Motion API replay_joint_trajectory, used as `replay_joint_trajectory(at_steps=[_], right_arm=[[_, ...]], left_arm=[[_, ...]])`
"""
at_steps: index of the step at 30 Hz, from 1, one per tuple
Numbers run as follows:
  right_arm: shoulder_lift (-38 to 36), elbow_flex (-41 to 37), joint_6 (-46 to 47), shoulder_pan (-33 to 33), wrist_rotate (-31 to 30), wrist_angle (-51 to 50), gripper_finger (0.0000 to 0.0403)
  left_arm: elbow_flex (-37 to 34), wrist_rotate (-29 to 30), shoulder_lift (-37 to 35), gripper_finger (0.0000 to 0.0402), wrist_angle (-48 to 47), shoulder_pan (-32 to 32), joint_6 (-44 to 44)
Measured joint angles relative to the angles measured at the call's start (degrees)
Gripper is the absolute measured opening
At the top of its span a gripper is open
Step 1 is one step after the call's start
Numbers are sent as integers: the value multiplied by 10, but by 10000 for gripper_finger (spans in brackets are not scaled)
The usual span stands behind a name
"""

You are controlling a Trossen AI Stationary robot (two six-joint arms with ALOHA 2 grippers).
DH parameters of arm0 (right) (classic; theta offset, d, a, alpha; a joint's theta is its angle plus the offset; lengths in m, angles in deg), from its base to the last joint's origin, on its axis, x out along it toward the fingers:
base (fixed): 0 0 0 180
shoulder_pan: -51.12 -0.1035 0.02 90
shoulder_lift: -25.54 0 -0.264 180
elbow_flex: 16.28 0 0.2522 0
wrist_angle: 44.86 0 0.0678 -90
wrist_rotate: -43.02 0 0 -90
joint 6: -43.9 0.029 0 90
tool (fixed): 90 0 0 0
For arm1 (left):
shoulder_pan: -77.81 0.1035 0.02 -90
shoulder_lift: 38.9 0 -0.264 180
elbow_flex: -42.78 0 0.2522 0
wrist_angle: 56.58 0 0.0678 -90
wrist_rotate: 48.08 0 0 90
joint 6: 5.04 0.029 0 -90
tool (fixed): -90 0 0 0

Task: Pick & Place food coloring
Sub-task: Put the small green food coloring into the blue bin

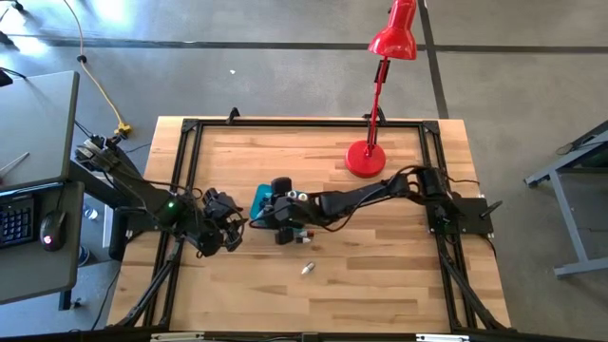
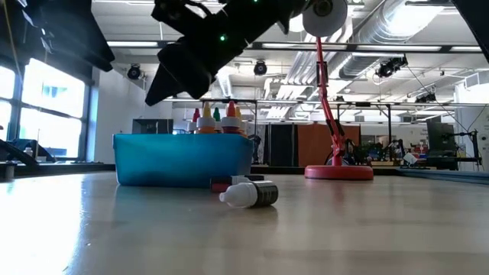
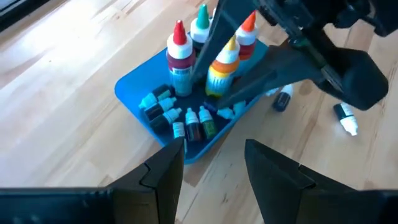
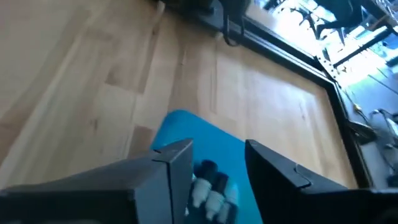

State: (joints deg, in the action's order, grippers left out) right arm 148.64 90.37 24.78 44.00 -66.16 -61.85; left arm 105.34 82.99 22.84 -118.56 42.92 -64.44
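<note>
From where I stand, most of the food coloring bottles (image 3: 205,74) are already in the teal-blue tub (image 3: 134,93) near the middle of the wooden surface (image 1: 380,256). Five tall ones stand upright at one end, with red, green, yellow and orange caps, and a cluster of small dark ones lies flat at the other.

Three bottles are not yet in. A white-capped bottle (image 2: 248,194) lies on its side on the surface in front of the tub, and two more lie between it and the tub wall.

The right end effector (image 4: 217,163) hangs directly over the tub, fingers parted with nothing between them, pointing down at the small bottles inside. The left end effector (image 3: 214,163) waits just beside the tub on its own side, also spread and empty.

I judge the step in hand to be fetching one of the loose bottles. To do it well, the right arm should lift clear of the upright bottles before moving sideways, since brushing a tall cap would tip it. It should then come down over the white-capped bottle with its fingers across the short width, not along the length, because a round bottle lying flat will roll away from a glancing touch.
</note>
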Motion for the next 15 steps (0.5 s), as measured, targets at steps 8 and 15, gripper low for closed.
replay_joint_trajectory(at_steps=[8,15], right_arm=[[-39,71,5,-61,-11,-224,152],[-42,29,100,-124,166,-300,144]], left_arm=[[-20,-11,0,167,7,0,-47],[-72,-62,0,167,87,0,-59]])
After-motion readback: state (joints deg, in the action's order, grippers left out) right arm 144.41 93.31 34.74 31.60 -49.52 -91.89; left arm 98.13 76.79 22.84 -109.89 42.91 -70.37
